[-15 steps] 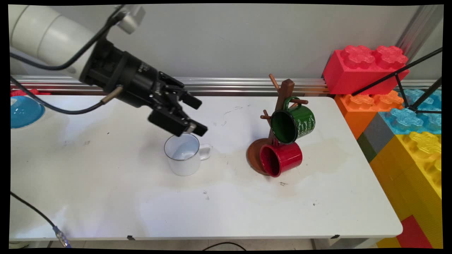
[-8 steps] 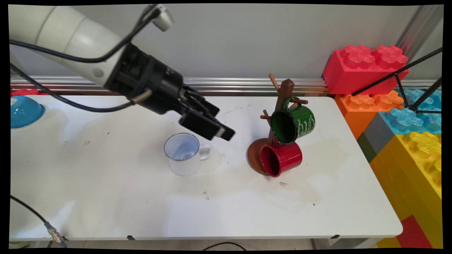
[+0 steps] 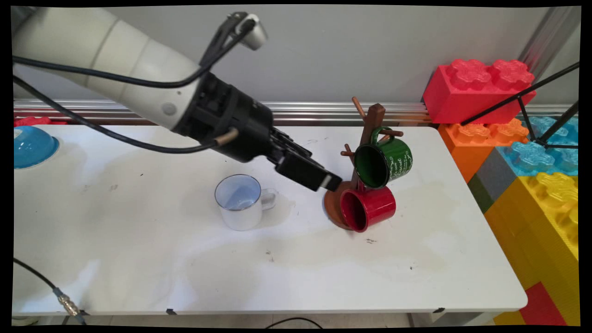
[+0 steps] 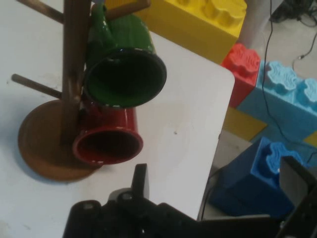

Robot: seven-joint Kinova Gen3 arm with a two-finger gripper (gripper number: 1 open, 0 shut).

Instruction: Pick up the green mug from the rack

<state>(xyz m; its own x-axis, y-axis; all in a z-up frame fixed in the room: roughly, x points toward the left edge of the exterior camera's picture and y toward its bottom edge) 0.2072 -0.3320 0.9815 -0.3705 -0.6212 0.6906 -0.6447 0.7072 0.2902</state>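
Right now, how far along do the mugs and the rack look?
Done: the green mug hangs on the wooden rack, with the red mug below it. In hand: nothing; the claw is open and empty well above the table, left of the hanging mugs. Left: the white mug stands upright on the table, not hung.

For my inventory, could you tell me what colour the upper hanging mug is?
Green mug, clearest in the main view.

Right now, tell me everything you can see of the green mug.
The green mug is glossy, enamel-looking, dark inside, with white lettering on its side. It hangs by its handle from a peg of the brown wooden mug tree, tilted so its mouth faces the table's near left. The red mug hangs directly below it. The gripper is to its left, not touching it.
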